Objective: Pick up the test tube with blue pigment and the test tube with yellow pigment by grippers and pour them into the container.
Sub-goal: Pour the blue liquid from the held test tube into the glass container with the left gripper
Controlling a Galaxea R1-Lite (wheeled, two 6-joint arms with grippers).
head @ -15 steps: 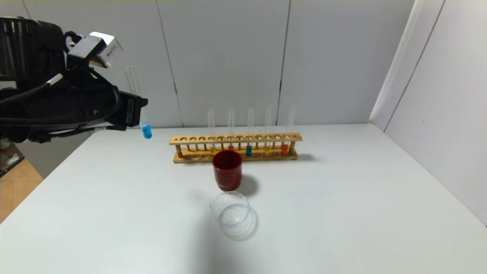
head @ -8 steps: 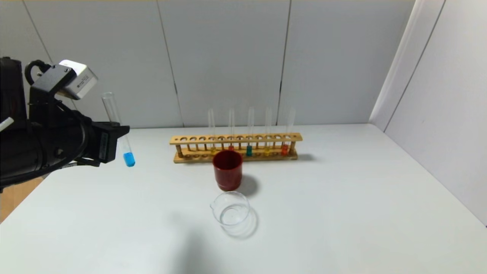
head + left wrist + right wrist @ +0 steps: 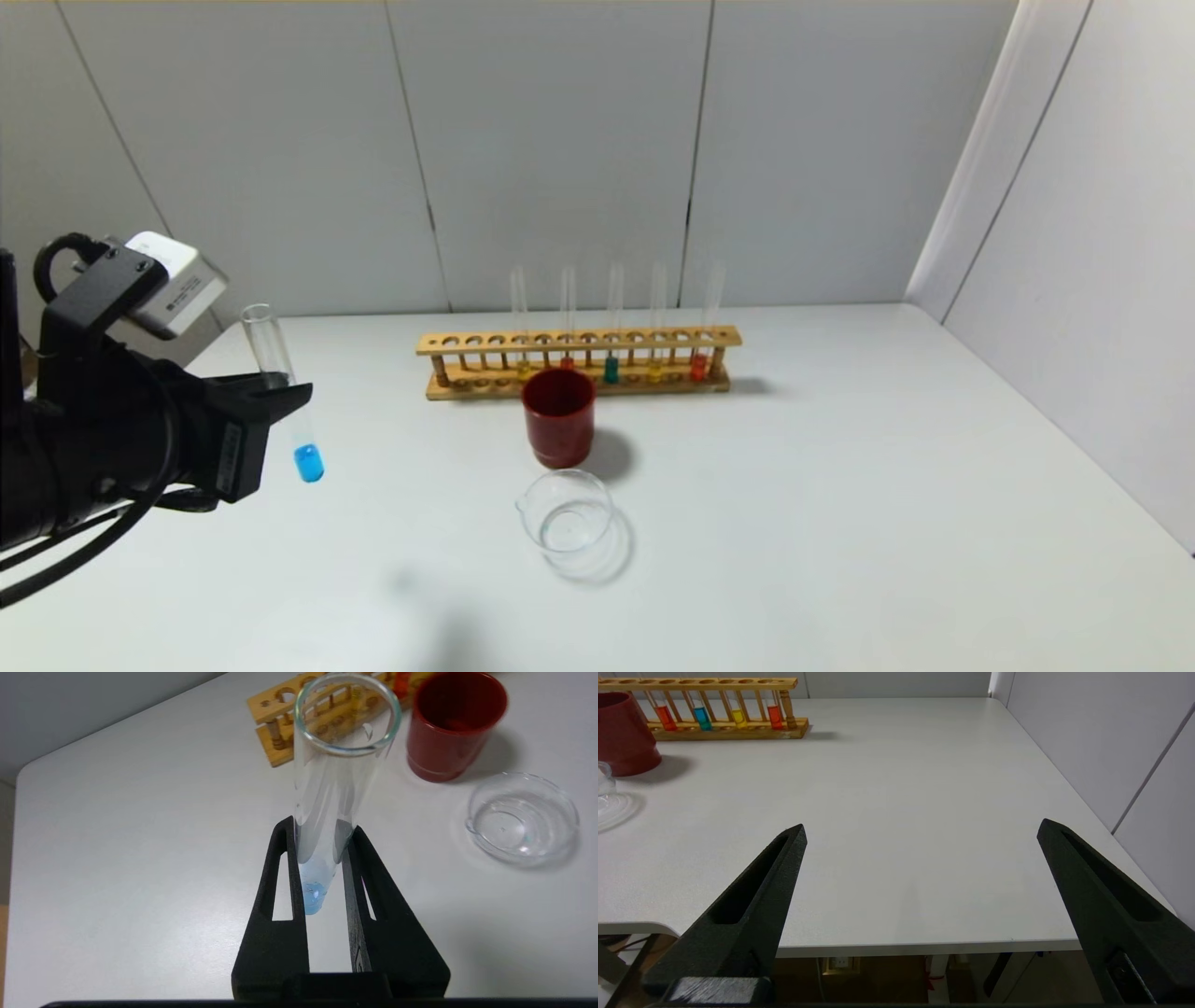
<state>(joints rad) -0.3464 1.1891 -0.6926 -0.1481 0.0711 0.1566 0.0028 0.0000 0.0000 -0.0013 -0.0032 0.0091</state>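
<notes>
My left gripper (image 3: 285, 390) is shut on the test tube with blue pigment (image 3: 308, 464) and holds it nearly upright above the table's left side, well left of the container. In the left wrist view the jaws (image 3: 321, 828) pinch the tube (image 3: 336, 774) near its middle, with the blue liquid at the bottom. The test tube with yellow pigment (image 3: 655, 371) stands in the wooden rack; it also shows in the right wrist view (image 3: 738, 717). The container, a clear glass beaker (image 3: 567, 523), sits in front of the red cup. My right gripper (image 3: 922, 826) is open and empty over the table's near right edge.
The wooden rack (image 3: 579, 342) stands at the back with several tubes, including a second blue-green one (image 3: 611, 370) and red and orange ones. A dark-red cup (image 3: 558, 416) stands between rack and beaker. A wall runs along the table's right side.
My left arm has come down and toward the near left with the blue tube still held upright in its jaws. Nothing on the table has moved.
</notes>
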